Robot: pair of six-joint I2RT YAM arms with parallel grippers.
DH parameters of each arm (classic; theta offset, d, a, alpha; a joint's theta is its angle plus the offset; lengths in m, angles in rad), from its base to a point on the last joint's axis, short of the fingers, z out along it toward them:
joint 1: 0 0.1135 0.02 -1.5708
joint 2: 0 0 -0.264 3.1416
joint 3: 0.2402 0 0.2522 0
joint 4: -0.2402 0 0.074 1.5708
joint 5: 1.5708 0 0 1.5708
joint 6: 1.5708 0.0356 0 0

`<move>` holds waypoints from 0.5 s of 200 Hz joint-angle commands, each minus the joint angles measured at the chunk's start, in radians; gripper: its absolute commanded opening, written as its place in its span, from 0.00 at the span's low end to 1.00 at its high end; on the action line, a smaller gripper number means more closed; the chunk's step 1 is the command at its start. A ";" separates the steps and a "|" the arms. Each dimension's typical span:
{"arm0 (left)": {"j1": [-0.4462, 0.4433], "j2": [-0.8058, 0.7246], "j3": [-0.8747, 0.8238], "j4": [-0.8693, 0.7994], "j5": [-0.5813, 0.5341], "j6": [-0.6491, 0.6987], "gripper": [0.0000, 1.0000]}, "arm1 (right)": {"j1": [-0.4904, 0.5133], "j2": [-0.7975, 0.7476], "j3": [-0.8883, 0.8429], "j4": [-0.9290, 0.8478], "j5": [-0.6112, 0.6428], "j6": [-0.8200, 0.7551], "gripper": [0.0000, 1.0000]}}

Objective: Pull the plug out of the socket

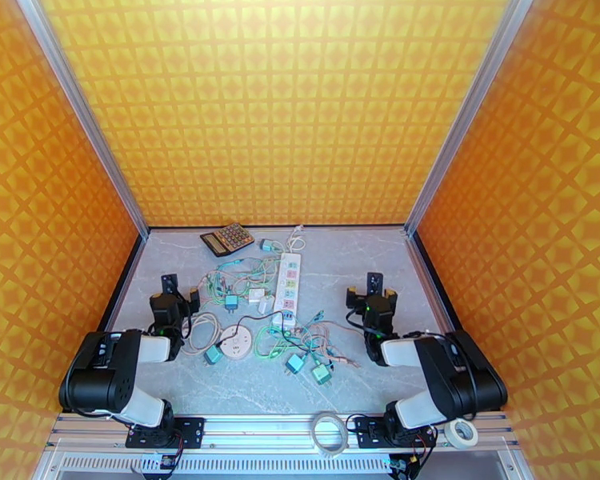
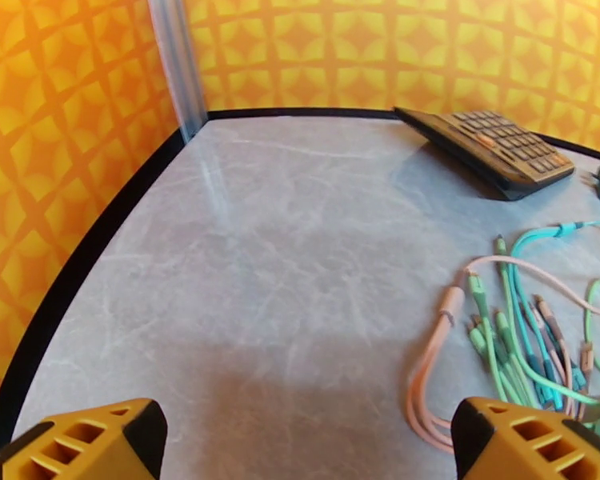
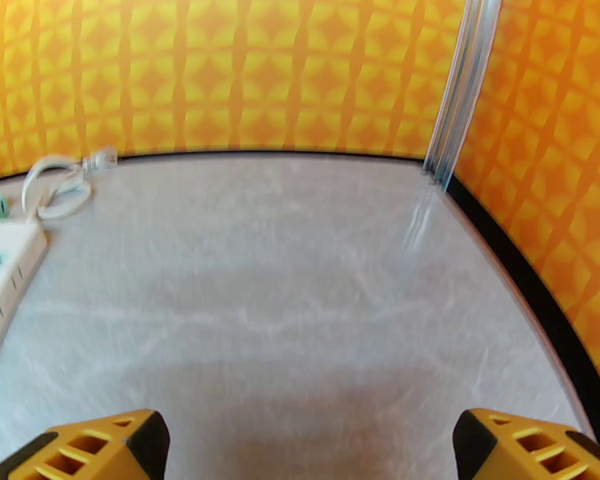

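Left hand: the left hand [image 1: 176, 294] sits low over the left side of the tabletop [image 1: 396, 354], jaws spread wide and holding nothing. In its wrist view [image 2: 300, 454] the yellow fingers [image 2: 84, 443] stand at the two bottom corners with bare marble between them.
Calculator: a dark calculator [image 1: 227, 238] lies tilted near the back edge, left of centre. It also shows at the upper right of the left wrist view [image 2: 492, 150].
Round socket: a round white socket [image 1: 236, 343] lies toward the front, right of the left hand, among the cords.
Cables: a tangle of green, teal and pink cables [image 1: 244, 275] spreads from the calculator down to the front. Their ends fan out at the right of the left wrist view [image 2: 508, 338].
Power strip: a white power strip [image 1: 287, 286] lies lengthwise at the middle of the tabletop, between the two hands. Its far end shows at the left edge of the right wrist view [image 3: 4, 266].
Plug: a bluish plug [image 1: 283, 318] sits in the near end of the power strip, apart from both hands.
Adapters: two teal adapters [image 1: 308, 368] lie loose just in front of the strip.
Right hand: the right hand [image 1: 374, 294] rests low to the right of the strip, jaws wide and empty. Its wrist view [image 3: 300, 454] looks over bare marble toward the back right corner.
Tape roll: a white tape roll [image 1: 461, 433] lies on the front rail at the right.
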State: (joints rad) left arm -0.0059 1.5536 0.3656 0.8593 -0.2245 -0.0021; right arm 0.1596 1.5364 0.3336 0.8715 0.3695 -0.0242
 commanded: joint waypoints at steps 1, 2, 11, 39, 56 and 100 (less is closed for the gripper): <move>0.011 0.006 -0.006 0.095 0.035 0.015 0.99 | -0.012 -0.010 0.028 0.037 -0.014 0.004 0.98; 0.011 0.007 -0.006 0.098 0.035 0.015 0.99 | -0.012 -0.008 0.028 0.040 -0.011 0.004 0.99; 0.010 -0.004 -0.001 0.062 0.033 0.009 0.99 | -0.012 -0.009 0.026 0.043 0.016 0.017 0.99; 0.011 -0.001 -0.003 0.075 0.033 0.011 0.99 | -0.012 -0.010 0.028 0.035 0.017 0.017 0.99; 0.010 0.000 -0.003 0.074 0.034 0.011 0.99 | -0.013 -0.011 0.028 0.034 0.017 0.017 0.99; 0.011 0.000 -0.002 0.076 0.034 0.011 0.99 | -0.012 -0.011 0.030 0.032 0.015 0.017 0.99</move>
State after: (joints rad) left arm -0.0044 1.5536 0.3653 0.9104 -0.2127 0.0013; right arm 0.1543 1.5364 0.3477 0.8803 0.3698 -0.0200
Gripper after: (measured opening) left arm 0.990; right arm 0.985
